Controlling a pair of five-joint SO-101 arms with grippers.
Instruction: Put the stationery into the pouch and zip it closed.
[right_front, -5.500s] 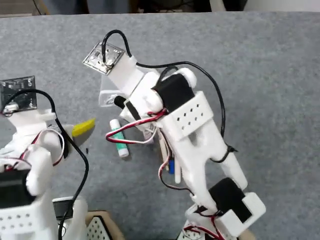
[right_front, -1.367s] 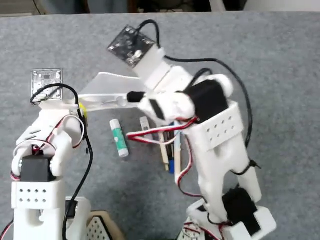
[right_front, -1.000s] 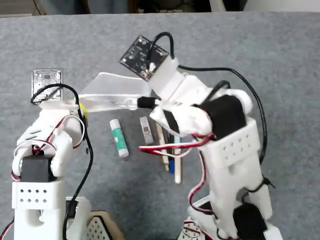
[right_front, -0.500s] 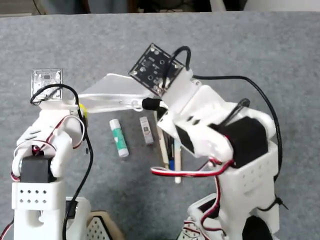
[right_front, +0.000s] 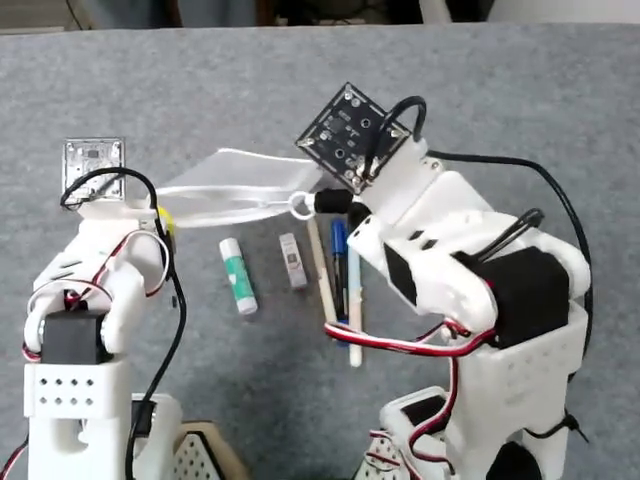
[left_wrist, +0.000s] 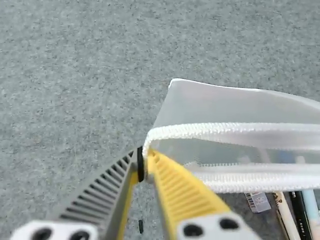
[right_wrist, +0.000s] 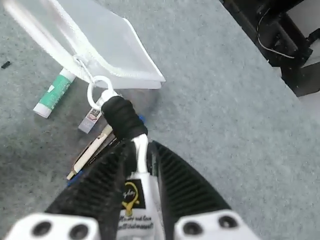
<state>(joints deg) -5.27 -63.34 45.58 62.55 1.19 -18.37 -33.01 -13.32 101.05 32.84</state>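
At pouch (right_front: 240, 180) mouth: right gripper (right_wrist: 134, 145), clamped on zip pull (right_front: 300, 205), drags it farther open; left gripper (left_wrist: 141, 167) pins corner; stationery (right_front: 239, 277) outside.

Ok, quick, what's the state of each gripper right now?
Left gripper: closed on the end of the pouch.
Right gripper: closed on the zipper pull.
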